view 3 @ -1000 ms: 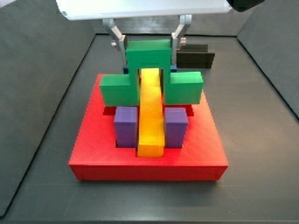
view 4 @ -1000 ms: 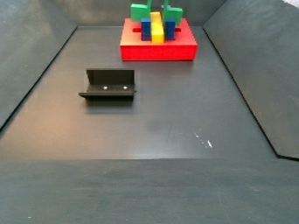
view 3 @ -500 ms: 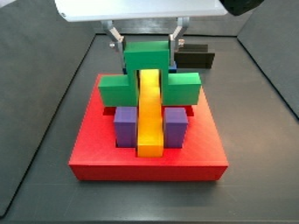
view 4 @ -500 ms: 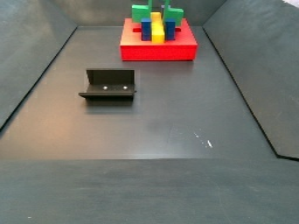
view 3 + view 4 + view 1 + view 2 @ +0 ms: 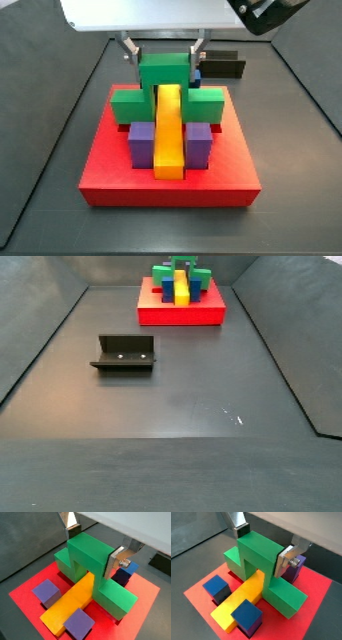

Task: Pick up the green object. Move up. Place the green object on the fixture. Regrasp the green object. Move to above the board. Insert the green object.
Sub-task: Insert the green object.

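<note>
The hand (image 5: 94,543) (above the red board (image 5: 170,178)) grips the green object (image 5: 90,558); no writing shows.

The board (image 5: 168,183) lies at the far end of the floor (image 5: 174,406) in a side view, and the fixture (image 5: 124,354) stands on the floor well apart from it, nearer the camera and to its left. On the board the long bar (image 5: 168,130) runs down the middle between two square blocks (image 5: 143,142), with the green object (image 5: 167,88) straddling the bar's middle. The gripper (image 5: 166,58) is above the board, its fingers (image 5: 119,559) flanking the green object's raised top on either side.
</note>
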